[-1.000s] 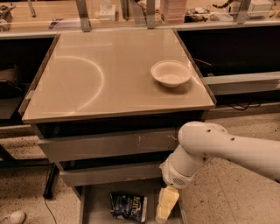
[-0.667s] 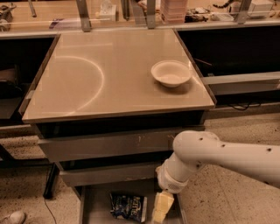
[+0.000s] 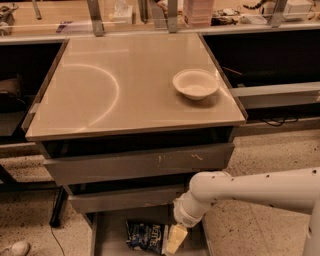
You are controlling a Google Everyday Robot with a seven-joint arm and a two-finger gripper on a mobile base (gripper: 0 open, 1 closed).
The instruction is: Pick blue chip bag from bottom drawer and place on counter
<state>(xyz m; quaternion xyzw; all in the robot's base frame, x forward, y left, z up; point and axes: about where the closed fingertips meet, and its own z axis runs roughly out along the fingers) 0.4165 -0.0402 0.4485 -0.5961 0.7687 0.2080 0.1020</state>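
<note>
The blue chip bag [image 3: 144, 236] lies on the floor of the open bottom drawer [image 3: 107, 239], at the bottom of the camera view. My white arm reaches in from the right and bends down into the drawer. My gripper [image 3: 172, 241] is at the bag's right edge, just above it. The counter [image 3: 100, 90] is the glossy beige tabletop above the drawers.
A white bowl [image 3: 195, 84] sits on the counter's right side. Two grey drawer fronts [image 3: 140, 165] hang above the open drawer. A cluttered bench [image 3: 150, 15] runs along the back. Dark shelves flank the cabinet. A shoe [image 3: 14, 248] is at bottom left.
My arm has swung left and lower into the drawer, bringing the gripper closer to the bag's right edge. The bag and bowl have not moved.
</note>
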